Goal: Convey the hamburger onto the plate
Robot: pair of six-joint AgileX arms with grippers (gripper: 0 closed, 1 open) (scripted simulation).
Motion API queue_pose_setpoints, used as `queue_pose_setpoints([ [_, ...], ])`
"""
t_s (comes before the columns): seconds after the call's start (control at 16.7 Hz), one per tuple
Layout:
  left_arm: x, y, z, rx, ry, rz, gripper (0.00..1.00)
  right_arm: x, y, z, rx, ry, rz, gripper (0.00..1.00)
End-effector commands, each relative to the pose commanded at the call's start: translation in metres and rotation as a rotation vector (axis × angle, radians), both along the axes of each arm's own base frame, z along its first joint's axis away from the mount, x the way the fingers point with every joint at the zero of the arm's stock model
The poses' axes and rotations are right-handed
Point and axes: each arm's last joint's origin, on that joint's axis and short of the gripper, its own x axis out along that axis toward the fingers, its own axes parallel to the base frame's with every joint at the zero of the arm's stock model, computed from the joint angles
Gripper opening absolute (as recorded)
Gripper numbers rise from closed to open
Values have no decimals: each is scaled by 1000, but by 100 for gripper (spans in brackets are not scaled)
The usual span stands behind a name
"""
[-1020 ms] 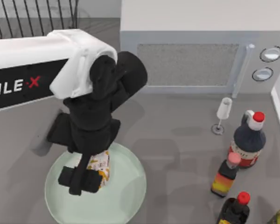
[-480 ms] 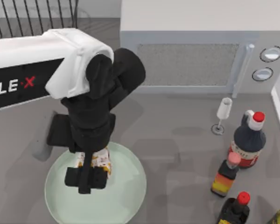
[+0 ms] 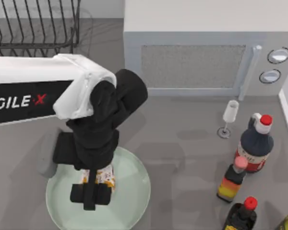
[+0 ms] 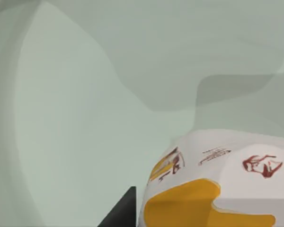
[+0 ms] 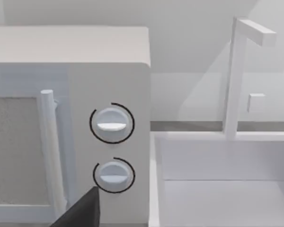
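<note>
The hamburger (image 3: 103, 176), in white paper with orange-yellow and dark marks, is over the middle of the pale mint-green plate (image 3: 130, 191) at the table's front left. My left gripper (image 3: 91, 192) reaches down from above and is shut on the hamburger. Whether the wrapper touches the plate is hidden by the arm. In the left wrist view the hamburger (image 4: 213, 184) sits close above the plate (image 4: 85, 94), with one dark fingertip (image 4: 124, 213) beside it. My right gripper (image 5: 80, 213) is parked at the right, facing the microwave's knobs.
A white microwave (image 3: 197, 62) fills the back. A small wine glass (image 3: 229, 117) and three bottles (image 3: 253, 143) (image 3: 233, 179) (image 3: 242, 215) stand at the right. A black wire rack (image 3: 33, 24) is at the back left. A white sink (image 5: 227, 179) lies beside the microwave.
My left gripper has shifted slightly right and toward the front with the hamburger, further over the plate. The arm's white link has swung right and lower in the top view.
</note>
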Motion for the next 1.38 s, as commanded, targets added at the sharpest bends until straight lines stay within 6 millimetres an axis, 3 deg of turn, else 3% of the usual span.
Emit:
queue_pose_setpoints([
  [0.3, -1, 1, -5, 2, 1, -1, 0, 0, 0, 0, 0, 0, 0, 100],
  [1.08, -1, 1, -5, 2, 1, -1, 98, 0, 0, 0, 0, 0, 0, 100],
  [1.38, -1, 1, -5, 2, 1, -1, 100, 0, 0, 0, 0, 0, 0, 100],
])
